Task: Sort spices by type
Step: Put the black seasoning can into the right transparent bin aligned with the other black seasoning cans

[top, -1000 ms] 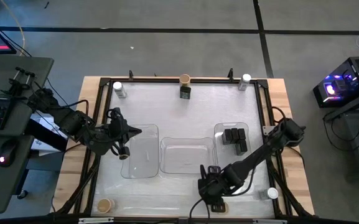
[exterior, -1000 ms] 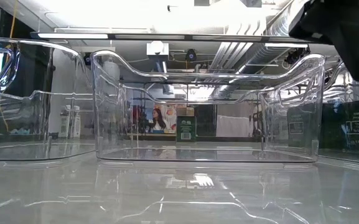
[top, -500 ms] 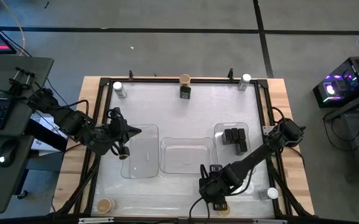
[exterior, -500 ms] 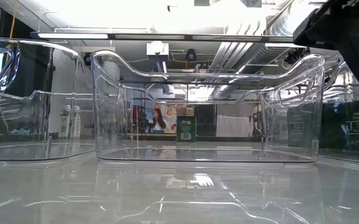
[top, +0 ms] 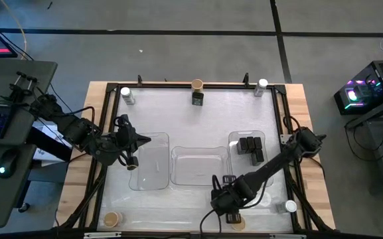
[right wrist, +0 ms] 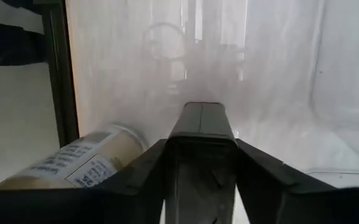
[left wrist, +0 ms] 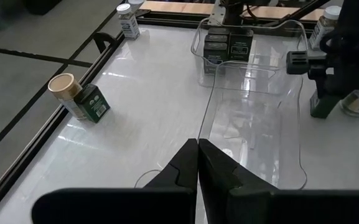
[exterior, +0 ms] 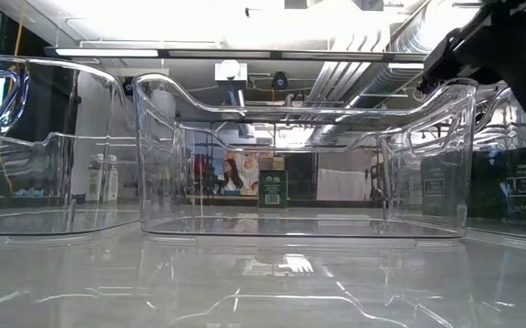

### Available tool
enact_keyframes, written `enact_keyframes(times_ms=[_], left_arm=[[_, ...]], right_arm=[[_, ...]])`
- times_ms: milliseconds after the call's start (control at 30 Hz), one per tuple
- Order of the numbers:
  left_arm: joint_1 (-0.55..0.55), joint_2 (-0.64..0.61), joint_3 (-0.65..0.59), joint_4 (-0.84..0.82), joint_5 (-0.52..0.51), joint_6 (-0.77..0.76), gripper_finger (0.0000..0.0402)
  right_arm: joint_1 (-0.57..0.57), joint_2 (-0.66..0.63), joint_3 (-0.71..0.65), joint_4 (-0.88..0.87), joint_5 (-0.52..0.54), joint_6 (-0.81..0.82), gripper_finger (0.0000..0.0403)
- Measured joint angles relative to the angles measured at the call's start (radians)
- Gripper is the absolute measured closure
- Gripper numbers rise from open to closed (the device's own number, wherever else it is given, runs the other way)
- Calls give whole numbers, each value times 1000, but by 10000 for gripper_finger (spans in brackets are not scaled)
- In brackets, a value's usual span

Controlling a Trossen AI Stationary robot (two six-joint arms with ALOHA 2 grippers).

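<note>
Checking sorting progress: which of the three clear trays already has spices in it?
The tray nearest the right arm's base, holding black boxy spices. The middle tray and the tray beside the left gripper look empty.

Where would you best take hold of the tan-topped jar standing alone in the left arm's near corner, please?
Grip the tan-topped jar across its round body just under the lid, coming straight down from above. It stands upright and alone, but the black frame rail runs close by, so a sideways approach looks cramped.
</note>
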Motion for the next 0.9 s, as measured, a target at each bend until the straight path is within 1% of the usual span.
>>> enact_keyframes(times_ms=[100,133,300,467,567,667,733,800,900], left_arm=[[0,0,0,0,0,1,402],[0,0,0,0,0,6,401],[0,0,0,0,0,7,401],[0,0,0,0,0,7,402],[0,0,0,1,0,12,401],[0,0,0,1,0,31,402],[0,-3,0,2,0,30,401],[0,-5,0,5,0,15,402],[0,-5,0,10,0,0,401]], right_arm=[[-9,0,9,4,0,6,275],[-12,0,22,-2,1,1,279],[-26,-25,133,-40,-6,-41,279],[-27,-52,298,-212,7,-66,279],[-26,-80,382,-379,67,-26,279],[-25,-130,400,-582,155,76,279],[-27,-194,374,-673,225,189,279],[-35,-287,306,-676,291,310,278],[-65,-441,140,-650,361,575,278]])
